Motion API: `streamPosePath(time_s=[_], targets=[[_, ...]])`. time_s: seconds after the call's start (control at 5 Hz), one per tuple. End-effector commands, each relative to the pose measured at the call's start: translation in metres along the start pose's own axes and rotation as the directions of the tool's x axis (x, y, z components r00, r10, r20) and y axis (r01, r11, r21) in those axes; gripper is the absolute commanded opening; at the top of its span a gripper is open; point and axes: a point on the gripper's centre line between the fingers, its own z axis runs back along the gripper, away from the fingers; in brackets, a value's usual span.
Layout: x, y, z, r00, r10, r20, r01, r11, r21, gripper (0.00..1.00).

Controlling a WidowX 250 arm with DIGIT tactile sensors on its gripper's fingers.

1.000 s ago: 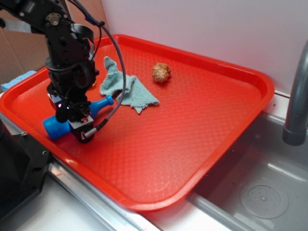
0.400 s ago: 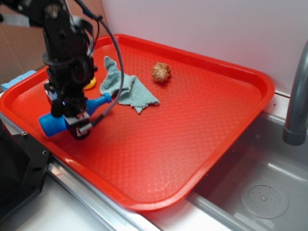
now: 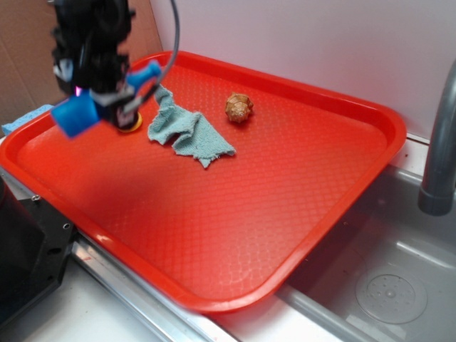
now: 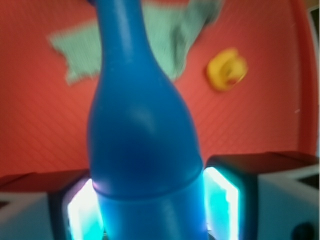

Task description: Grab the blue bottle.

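The red tray [image 3: 299, 214] lies well below the hand [image 3: 107, 96], which is clamped around the body of the blue bottle [image 3: 78, 112] and holds it in the air, tilted, neck pointing away from the wrist. Below and just beyond sit the cloth [image 3: 187, 132] and the small yellow duck [image 4: 227, 69]. The bottle looks smooth and tapers, so a loose squeeze or sudden swing could let it slide out and drop onto them.
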Motion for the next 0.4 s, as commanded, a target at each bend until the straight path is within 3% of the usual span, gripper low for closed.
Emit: streamPosePath(time_s=[0.0, 0.2], targets=[[0.016, 0.013, 0.077, 0.985, 0.128, 0.117, -0.122, 0.991, -0.056, 0.0], [0.018, 0.02, 0.088, 0.98, 0.141, 0.14, -0.135, 0.99, -0.048, 0.0]])
